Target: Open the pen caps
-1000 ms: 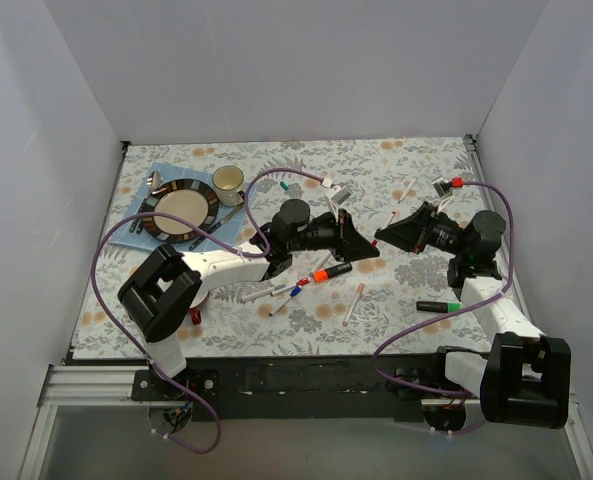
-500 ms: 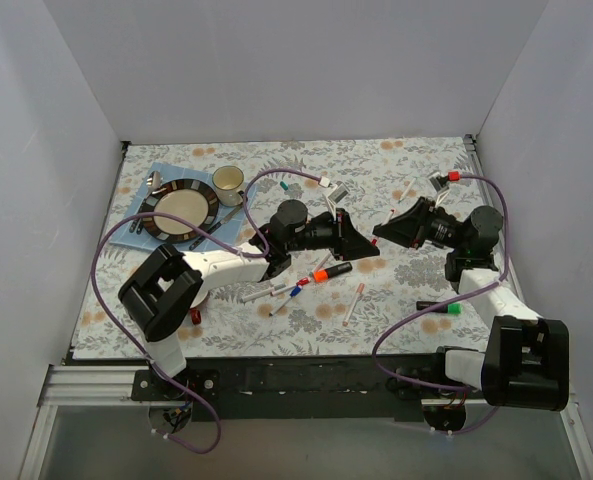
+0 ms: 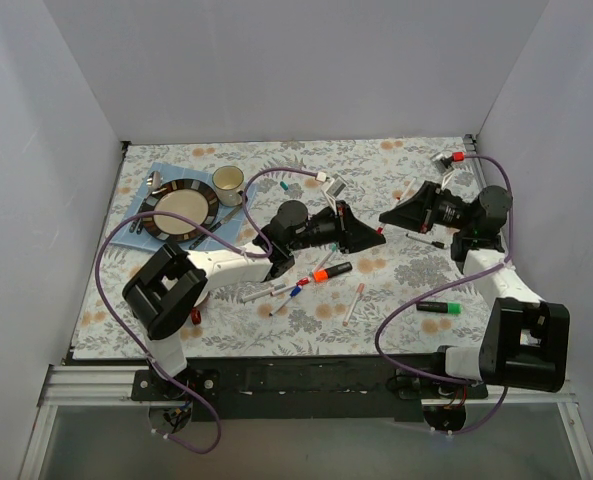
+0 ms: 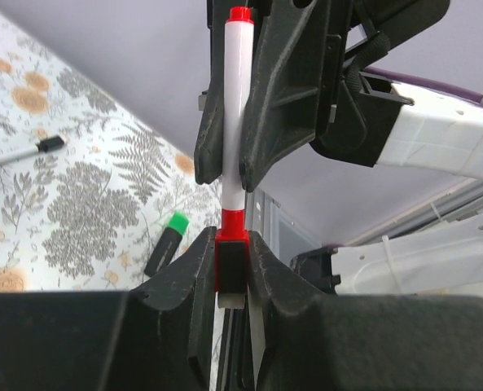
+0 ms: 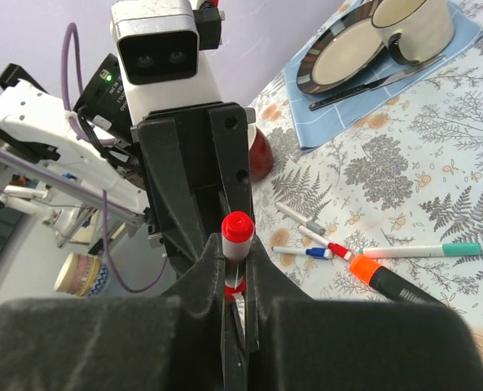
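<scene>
Far left: striped plate (image 3: 181,208) and cup (image 3: 227,181) on a blue cloth (image 3: 136,235). Next right, loose on the floral table (image 3: 396,165): thin white pens (image 5: 294,250), one with a blue cap (image 5: 318,252), one with a teal cap (image 5: 469,248), and a black marker (image 5: 404,289) with an orange cap (image 5: 364,267). Centre, raised off the table: left gripper (image 4: 230,238), jaws clamped on the red cap (image 4: 231,265) of a white pen (image 4: 234,114). Directly opposite, nose to nose: right gripper (image 5: 235,254), jaws pinched tight on the white barrel of the same pen, close to its red cap. Cap not yet off the barrel. Far right, flat on the table, apart from both arms: second black marker (image 3: 431,306) with a green cap (image 3: 454,309).
</scene>
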